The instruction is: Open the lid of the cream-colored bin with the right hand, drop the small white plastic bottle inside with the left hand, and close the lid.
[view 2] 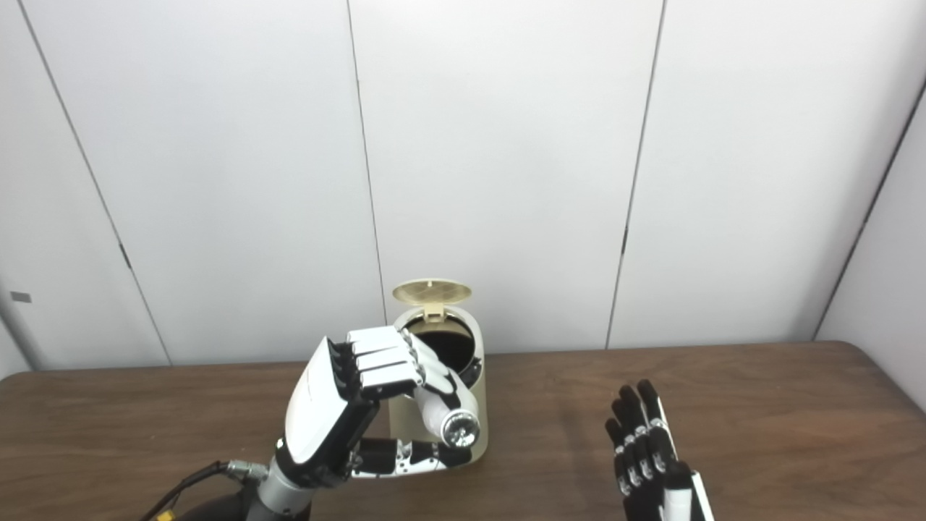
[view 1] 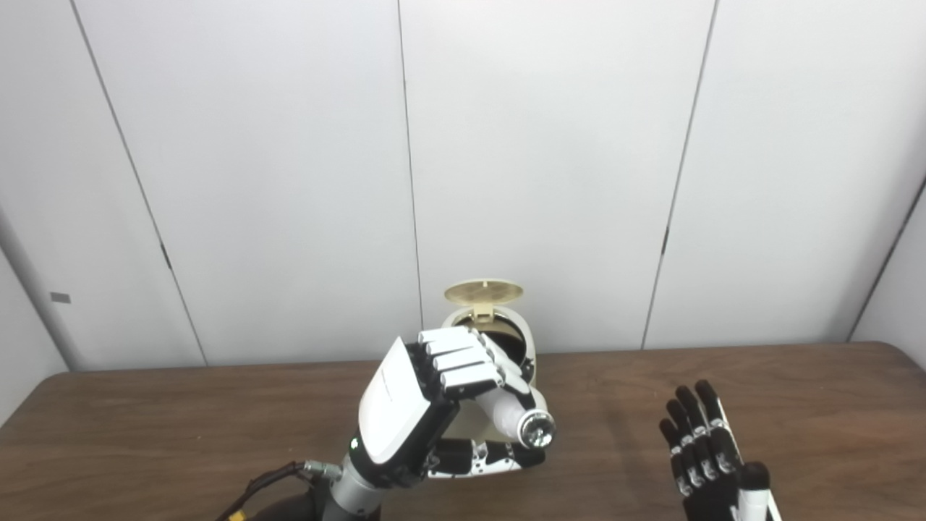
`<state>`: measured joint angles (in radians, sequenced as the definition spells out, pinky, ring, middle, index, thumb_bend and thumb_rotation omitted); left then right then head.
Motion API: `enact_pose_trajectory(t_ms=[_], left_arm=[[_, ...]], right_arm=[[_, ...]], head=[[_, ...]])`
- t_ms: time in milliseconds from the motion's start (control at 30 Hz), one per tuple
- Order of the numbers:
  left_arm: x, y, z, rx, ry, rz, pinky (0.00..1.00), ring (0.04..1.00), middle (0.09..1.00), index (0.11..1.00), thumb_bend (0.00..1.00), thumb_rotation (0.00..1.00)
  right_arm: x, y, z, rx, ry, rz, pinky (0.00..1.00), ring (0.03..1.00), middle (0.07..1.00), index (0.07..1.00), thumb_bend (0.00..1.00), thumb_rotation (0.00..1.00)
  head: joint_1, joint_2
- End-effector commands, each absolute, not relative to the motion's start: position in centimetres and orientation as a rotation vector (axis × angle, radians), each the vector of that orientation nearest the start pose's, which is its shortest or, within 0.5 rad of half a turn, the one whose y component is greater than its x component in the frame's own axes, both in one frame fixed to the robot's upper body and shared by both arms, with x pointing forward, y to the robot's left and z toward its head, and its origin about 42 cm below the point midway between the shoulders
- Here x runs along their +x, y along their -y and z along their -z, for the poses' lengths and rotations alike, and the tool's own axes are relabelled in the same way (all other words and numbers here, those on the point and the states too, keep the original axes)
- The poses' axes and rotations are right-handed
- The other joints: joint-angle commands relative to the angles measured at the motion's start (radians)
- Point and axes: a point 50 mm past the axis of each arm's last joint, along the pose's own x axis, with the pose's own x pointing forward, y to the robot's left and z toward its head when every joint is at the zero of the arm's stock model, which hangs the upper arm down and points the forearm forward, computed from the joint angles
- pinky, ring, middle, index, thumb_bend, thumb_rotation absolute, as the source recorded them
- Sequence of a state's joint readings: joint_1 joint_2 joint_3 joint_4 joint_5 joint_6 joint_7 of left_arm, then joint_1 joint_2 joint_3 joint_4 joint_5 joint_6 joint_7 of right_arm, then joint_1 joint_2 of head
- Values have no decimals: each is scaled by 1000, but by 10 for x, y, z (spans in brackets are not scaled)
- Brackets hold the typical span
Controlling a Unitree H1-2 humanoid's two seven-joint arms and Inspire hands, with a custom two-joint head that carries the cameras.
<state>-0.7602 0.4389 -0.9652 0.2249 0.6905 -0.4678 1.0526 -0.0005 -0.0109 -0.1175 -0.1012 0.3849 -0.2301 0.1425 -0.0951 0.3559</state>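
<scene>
Tabletop: bottle (view 2: 443, 418) in left hand (view 2: 362, 394).

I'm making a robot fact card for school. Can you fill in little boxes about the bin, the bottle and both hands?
bin: cream, on the brown table
lid: up, open
bottle: white, tilted, in front of the bin's opening
left hand: closed around the bottle
right hand: open, holding nothing, right of the bin

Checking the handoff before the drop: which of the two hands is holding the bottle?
The left hand, fingers wrapped around the small white bottle in front of the open cream bin. The right hand is open and empty.
</scene>
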Motion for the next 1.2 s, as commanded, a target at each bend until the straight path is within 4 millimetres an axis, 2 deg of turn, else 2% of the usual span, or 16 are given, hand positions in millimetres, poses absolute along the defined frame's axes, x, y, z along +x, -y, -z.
enact_pose_trajectory(t_ms=[0, 233, 433, 633, 800, 967, 1167], left_arm=[[399, -122, -268, 580, 1456, 221, 365, 487, 498, 449, 502, 0], [411, -121, -266, 586, 1434, 226, 371, 490, 504, 437, 501, 0], [424, -121, -271, 604, 1455, 199, 375, 502, 502, 431, 499, 0], [436, -122, -272, 625, 1453, 180, 364, 511, 496, 427, 499, 0], [440, -120, -272, 619, 1417, 192, 376, 508, 497, 431, 499, 0], [445, -118, -275, 617, 1409, 179, 377, 509, 492, 435, 500, 0], [452, -115, -273, 555, 1265, 137, 380, 511, 486, 436, 500, 0]], right_arm=[[271, 245, -140, 339, 393, 9, 998, 980, 971, 1000, 898, 827], [260, 242, -136, 339, 382, 0, 988, 969, 959, 985, 876, 790], [255, 238, -134, 335, 363, 6, 981, 961, 951, 970, 911, 770], [252, 236, -132, 327, 365, 4, 990, 972, 963, 977, 894, 793], [249, 232, -130, 326, 354, 7, 993, 975, 953, 971, 922, 795], [244, 229, -131, 323, 353, 6, 989, 969, 949, 966, 934, 790], [240, 226, -133, 329, 354, 4, 963, 961, 949, 973, 919, 784]], head=[[-5, 0], [-14, 2], [-19, 6], [-24, -11], [-40, -26], [-50, -25], [-52, -16]])
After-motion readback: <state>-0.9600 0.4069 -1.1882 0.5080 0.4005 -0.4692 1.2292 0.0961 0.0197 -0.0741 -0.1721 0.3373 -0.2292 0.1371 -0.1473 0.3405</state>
